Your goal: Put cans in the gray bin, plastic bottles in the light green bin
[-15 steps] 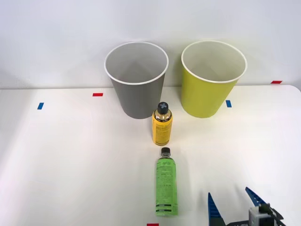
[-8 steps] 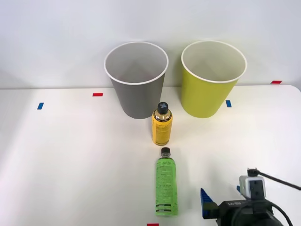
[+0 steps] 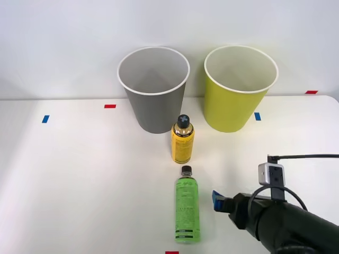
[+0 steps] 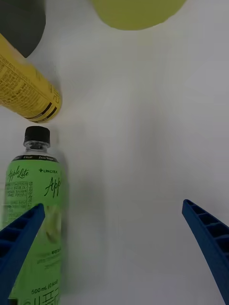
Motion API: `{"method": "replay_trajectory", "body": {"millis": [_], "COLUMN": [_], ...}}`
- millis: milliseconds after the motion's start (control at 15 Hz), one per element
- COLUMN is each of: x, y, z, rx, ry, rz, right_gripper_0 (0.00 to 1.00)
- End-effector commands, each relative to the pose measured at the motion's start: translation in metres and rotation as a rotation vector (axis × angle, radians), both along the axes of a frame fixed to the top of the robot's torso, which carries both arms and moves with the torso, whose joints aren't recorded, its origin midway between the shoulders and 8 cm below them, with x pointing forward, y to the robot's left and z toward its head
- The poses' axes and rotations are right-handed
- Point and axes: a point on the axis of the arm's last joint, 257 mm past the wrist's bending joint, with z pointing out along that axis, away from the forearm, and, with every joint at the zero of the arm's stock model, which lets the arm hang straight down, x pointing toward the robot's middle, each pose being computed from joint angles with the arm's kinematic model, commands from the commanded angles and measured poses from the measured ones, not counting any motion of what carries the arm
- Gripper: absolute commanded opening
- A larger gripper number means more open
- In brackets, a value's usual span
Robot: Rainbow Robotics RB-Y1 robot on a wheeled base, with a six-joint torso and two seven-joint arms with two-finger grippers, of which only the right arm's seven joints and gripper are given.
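Right gripper [image 4: 114, 252], fingers spread wide, plastic bottle [image 4: 36, 224] beside one finger [image 4: 19, 243], not between them: closing now would grip nothing.

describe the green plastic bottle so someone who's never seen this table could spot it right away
Start at the gray bin and the light green bin at the back of the white table. In front of the gap between them stands a short yellow bottle, and nearer the robot lies the green plastic bottle. It is taller, slim and clear, filled with bright green drink, with a green label and a small black cap.
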Motion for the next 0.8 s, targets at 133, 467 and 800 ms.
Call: {"method": "replay_trajectory", "body": {"millis": [133, 467, 800], "x": [-0.006, 0.009, 0.024], "y": [0.016, 0.039, 0.053], "z": [0.002, -0.001, -0.009], "rx": [0.051, 0.131, -0.019], "ry": [0.130, 0.234, 0.239], "rz": [0.008, 0.022, 0.222], "right_gripper_0": [1.00, 1.00, 1.00]}}
